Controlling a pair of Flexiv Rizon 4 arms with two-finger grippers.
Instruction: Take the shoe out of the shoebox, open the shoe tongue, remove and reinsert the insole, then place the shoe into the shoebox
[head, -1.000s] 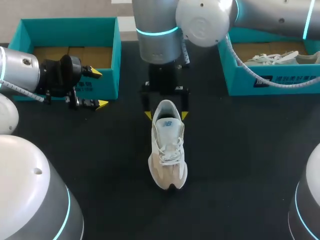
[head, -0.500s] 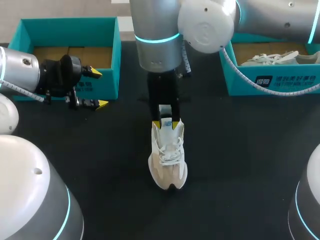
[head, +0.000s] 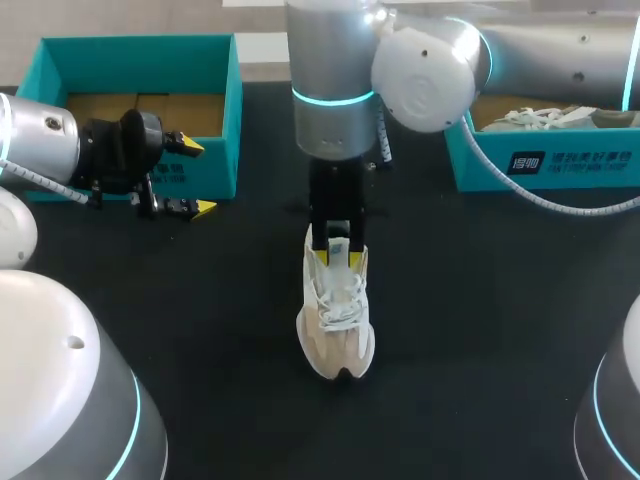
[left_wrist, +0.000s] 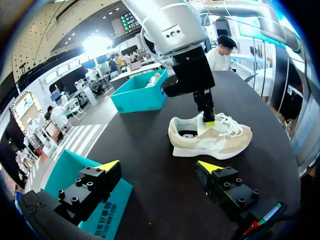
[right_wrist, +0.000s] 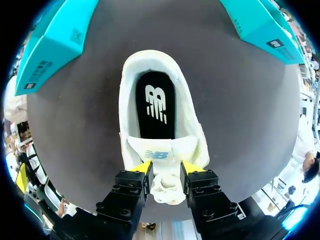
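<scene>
Black tabletop (head: 480, 300), white shoe (head: 337, 330) upright, right pincer (head: 337, 257) pinching its tongue (right_wrist: 161, 151)

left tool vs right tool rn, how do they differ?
Grip: the left tool is open with nothing between its fingers; the right tool is shut on the shoe tongue.
Pose: the left tool slants down, pointing toward the shoe; the right tool points straight down.
Place: the left tool hangs in front of the teal shoebox; the right tool is over the shoe.
Shared: black two-finger bodies with yellow tips.
</scene>
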